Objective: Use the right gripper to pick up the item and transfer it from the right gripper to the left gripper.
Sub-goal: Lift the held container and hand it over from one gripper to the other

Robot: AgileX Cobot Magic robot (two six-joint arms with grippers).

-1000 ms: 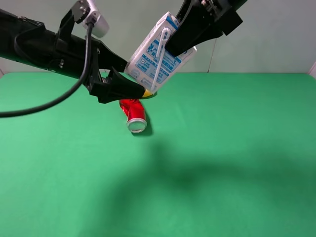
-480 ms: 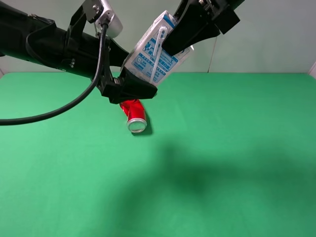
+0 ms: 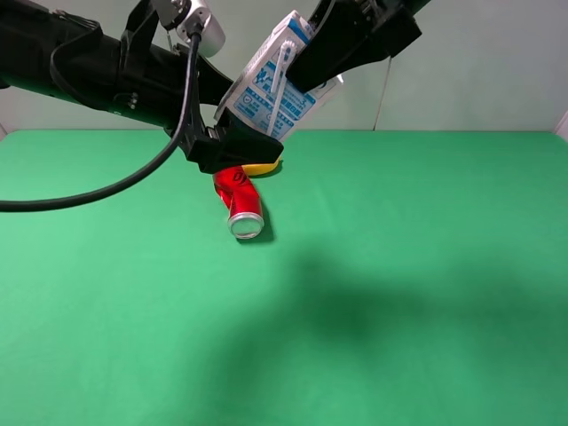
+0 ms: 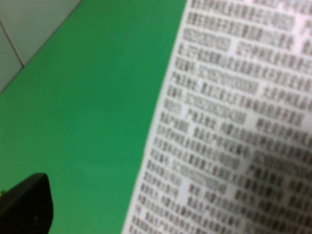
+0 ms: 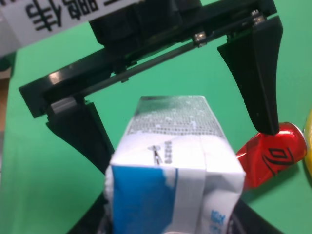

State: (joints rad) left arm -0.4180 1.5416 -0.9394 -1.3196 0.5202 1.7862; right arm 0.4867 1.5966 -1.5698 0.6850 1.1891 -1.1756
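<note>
The right gripper [image 3: 311,71] has its jaws clamped on the gabled, blue-patched end of the item [image 3: 271,89] and holds it tilted in the air, well above the table [image 3: 399,266]. The left gripper [image 3: 244,133] has its jaws spread wide. In the right wrist view one black finger [image 5: 263,73] stands on either side of the carton's far, lower end, with green showing between finger and carton wall, so nothing is pinched yet.

A second ago the left gripper was lower and off to the side of the carton, its tips just beside the bottom corner. Since then it has risen and slid in, and the bottom end now sits between its open jaws. The carton has stayed at about the same height. The left wrist view confirms how close it is, as the carton's small-print side fills most of that frame.

Below, the dented red can [image 3: 240,200] lies untouched on the table, with the yellow banana [image 3: 263,166] just behind it.

The approach looks done, and the handover now seems to await the left jaws closing. The right jaws should let go only after that, or the carton will fall.
</note>
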